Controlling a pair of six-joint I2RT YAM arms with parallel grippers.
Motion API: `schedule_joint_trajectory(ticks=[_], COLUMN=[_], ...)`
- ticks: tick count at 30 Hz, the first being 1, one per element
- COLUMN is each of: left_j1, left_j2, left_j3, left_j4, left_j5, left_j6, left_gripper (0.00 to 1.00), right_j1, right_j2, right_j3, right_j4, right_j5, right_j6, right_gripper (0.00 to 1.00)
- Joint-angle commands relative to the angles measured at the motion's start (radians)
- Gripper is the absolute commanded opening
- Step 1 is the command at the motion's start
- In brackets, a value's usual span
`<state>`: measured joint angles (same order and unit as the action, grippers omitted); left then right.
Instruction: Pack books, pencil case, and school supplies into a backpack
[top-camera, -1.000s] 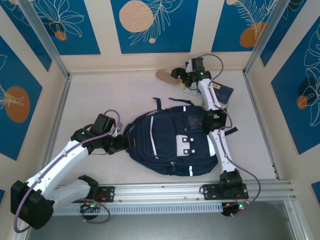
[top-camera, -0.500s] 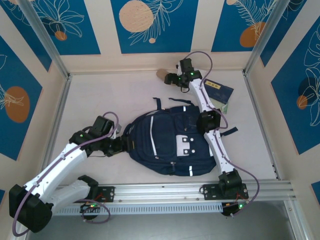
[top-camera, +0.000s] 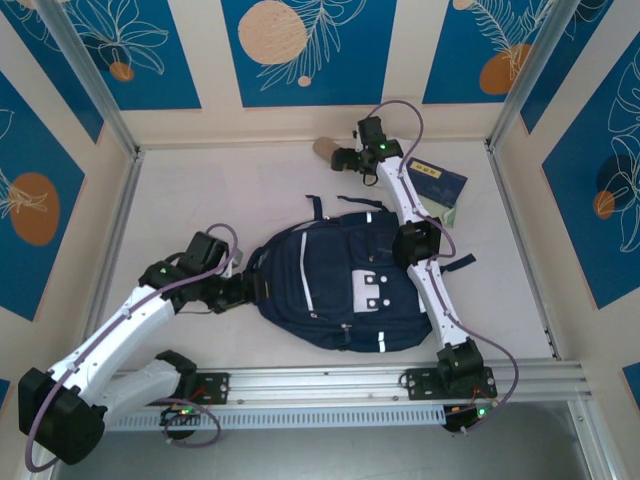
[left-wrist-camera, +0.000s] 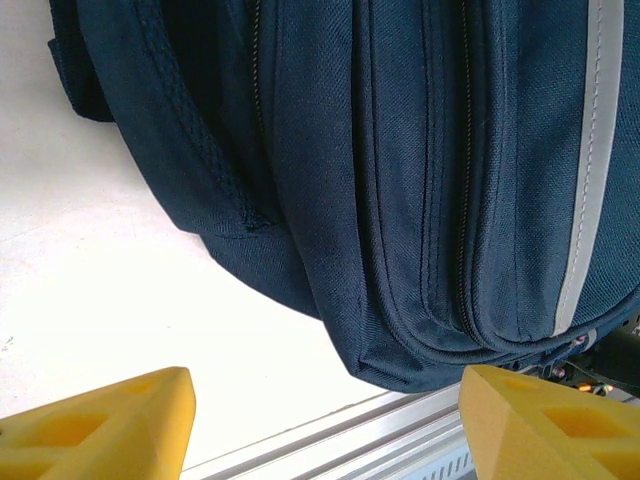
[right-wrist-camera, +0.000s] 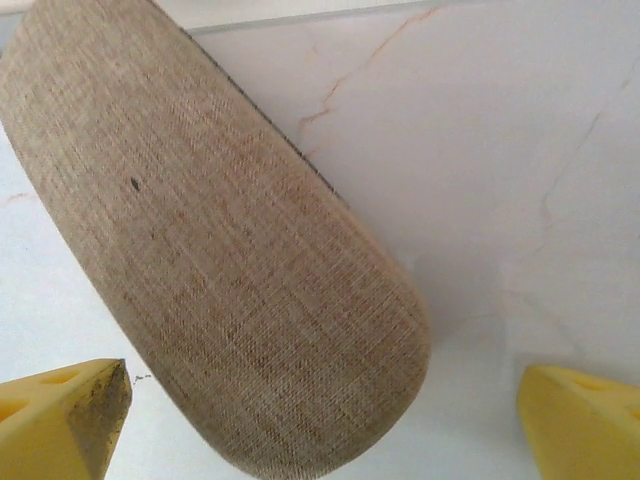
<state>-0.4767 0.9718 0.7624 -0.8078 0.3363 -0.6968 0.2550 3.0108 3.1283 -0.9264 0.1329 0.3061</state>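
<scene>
Top external view, nearest first: the left gripper (top-camera: 250, 288) has stayed at the left edge of the backpack (top-camera: 340, 285). Its yellow fingers are spread with nothing between them, and the bag's corner is just ahead. The backpack lies flat in mid-table, dark navy with pale stripes, and the zip lines seen from the left wrist look shut.

Farther back, a navy book (top-camera: 440, 182) with a pale label is uncovered, because the right arm has swung off it to the left over the last second. The right gripper (top-camera: 342, 158) has also spread its fingers wider, and they now straddle the rounded end of the pencil case (right-wrist-camera: 220, 260) without touching it. The case is a tan, coarse-woven oblong lying flat beside the far wall. This looks like the approach to a pick.
</scene>
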Motion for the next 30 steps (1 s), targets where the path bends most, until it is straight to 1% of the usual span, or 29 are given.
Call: schedule_joint_trajectory(ticks=[1, 6, 10, 14, 21, 30], left_j1=[0.009, 0.009, 0.009, 0.009, 0.009, 0.009], left_j2=[0.002, 0.010, 0.015, 0.032, 0.050, 0.024], left_j3=[-0.014, -0.012, -0.006, -0.004, -0.007, -0.026], left_j4=[-0.008, -0.016, -0.022, -0.012, 0.011, 0.012], left_j5=[-0.007, -0.003, -0.005, 0.000, 0.004, -0.002], left_j6=[0.010, 0.016, 0.026, 0.030, 0.039, 0.038], left_gripper=[0.70, 0.70, 0.70, 0.70, 0.70, 0.70], right_j1=[-0.005, -0.008, -0.008, 0.001, 0.013, 0.035], right_j2=[-0.041, -0.050, -0.050, -0.049, -0.057, -0.070], right_j3=[-0.017, -0.090, -0.124, -0.131, -0.120, -0.132], right_j4=[0.102, 0.242, 0.294, 0.268, 0.187, 0.151], right_j5=[-0.003, -0.051, -0.116, -0.121, -0.085, -0.035], right_j6=[-0.015, 0.025, 0.061, 0.052, -0.027, -0.090], right_gripper=[0.99, 0.99, 0.99, 1.00, 0.94, 0.92])
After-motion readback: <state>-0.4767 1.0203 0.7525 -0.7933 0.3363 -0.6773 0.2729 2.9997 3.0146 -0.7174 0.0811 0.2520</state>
